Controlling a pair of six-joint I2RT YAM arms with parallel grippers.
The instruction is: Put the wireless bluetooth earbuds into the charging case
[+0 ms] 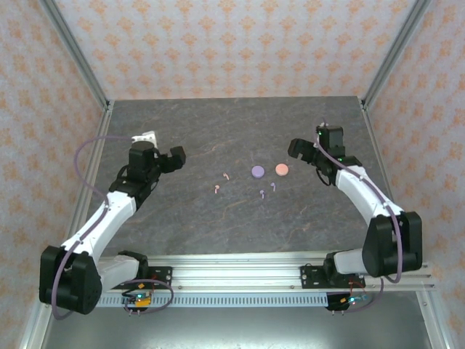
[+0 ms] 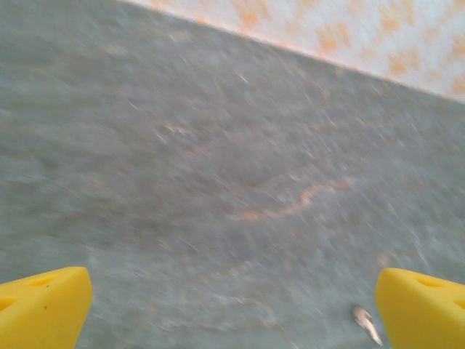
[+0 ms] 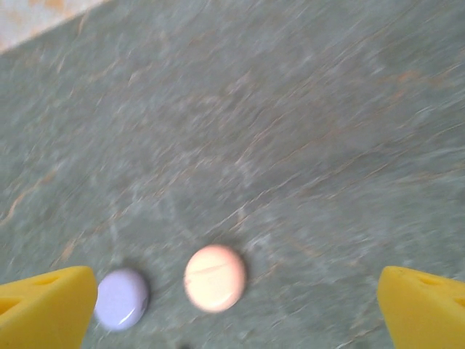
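Note:
Two round charging cases lie mid-table, a lilac one [image 1: 257, 171] and a pale pink one [image 1: 281, 170], both with lids down. Two pink earbuds [image 1: 226, 176] [image 1: 217, 188] lie left of them, and two lilac earbuds [image 1: 262, 193] [image 1: 273, 186] just in front. My left gripper [image 1: 176, 158] hovers open, well to the left of the earbuds; one pale earbud [image 2: 367, 323] shows beside its right fingertip [image 2: 418, 305]. My right gripper [image 1: 296, 149] is open just right of the pink case [image 3: 214, 278], with the lilac case [image 3: 121, 299] by its left fingertip [image 3: 51, 305].
The dark stone table [image 1: 240, 225] is walled by patterned panels at the back and both sides. A metal rail [image 1: 232, 273] carrying the arm bases runs along the near edge.

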